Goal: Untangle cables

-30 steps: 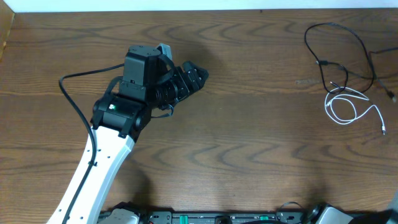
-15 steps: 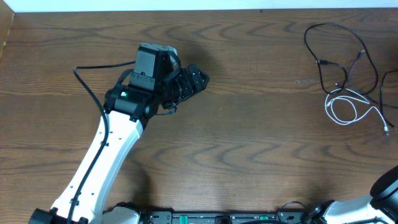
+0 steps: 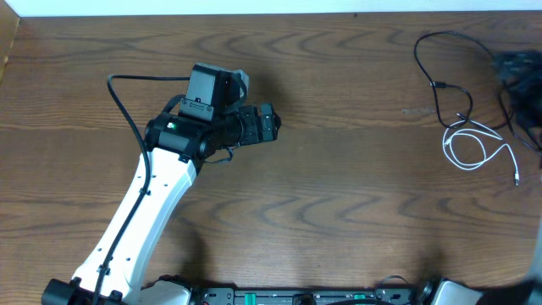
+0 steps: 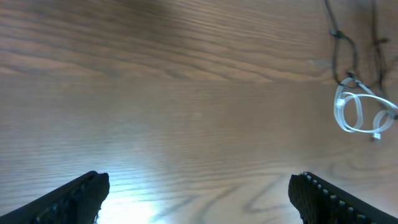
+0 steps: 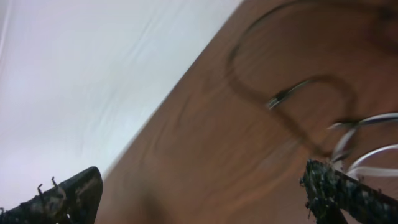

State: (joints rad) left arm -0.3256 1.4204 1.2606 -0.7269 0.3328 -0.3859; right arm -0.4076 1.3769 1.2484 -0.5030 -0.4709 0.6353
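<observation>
My left claw (image 3: pixel 273 124) gaped wide over the table (image 3: pixel 339 212); the black cable (image 3: pixel 439 85) and white cable (image 3: pixel 447 146), touching, lay well ahead, to its right. My right claw (image 5: pixel 200 180), also wide, hovered near them, white loops beside its right finger.

A thin black cable (image 3: pixel 439 85) loops loosely on the worktop, overlapping a coiled white cable (image 3: pixel 446 148), both well ahead and right of the left fingers (image 4: pixel 78 196).

Shows left gripper (image 3: pixel 269 124) over bench (image 3: pixel 339 212), well apart from looped black cord (image 3: pixel 439 85) and coiled white cord (image 3: pixel 448 144).
</observation>
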